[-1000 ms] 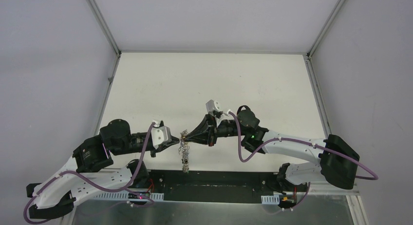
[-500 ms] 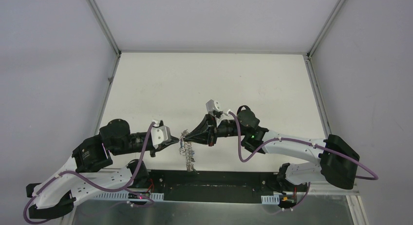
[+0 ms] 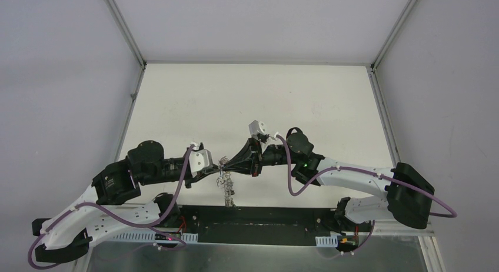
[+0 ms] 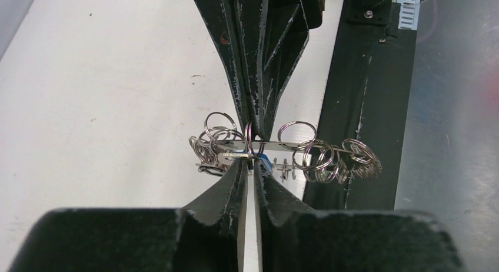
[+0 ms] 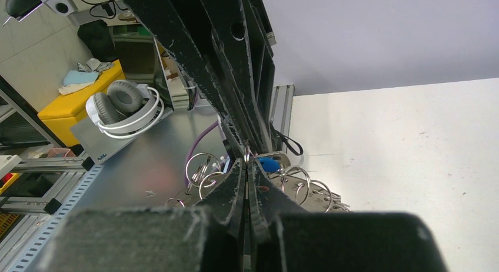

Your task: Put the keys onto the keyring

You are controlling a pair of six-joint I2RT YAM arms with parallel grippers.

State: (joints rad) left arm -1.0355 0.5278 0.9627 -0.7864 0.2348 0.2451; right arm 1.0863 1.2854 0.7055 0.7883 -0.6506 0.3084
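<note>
Contact tip-to-tip: right gripper, at twelve o'clock, clamps the silvery loop-edged metal keyring; left gripper, at six, pinches the keyring's metal ring.

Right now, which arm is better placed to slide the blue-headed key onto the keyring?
Left, probably. The left gripper seems shut on the keyring's metal ring. The right gripper is clamped on the keyring, so it should only hold it steady.

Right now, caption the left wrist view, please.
Left claw and right claw pinch a silvery loop-edged metal keyring together.
</note>
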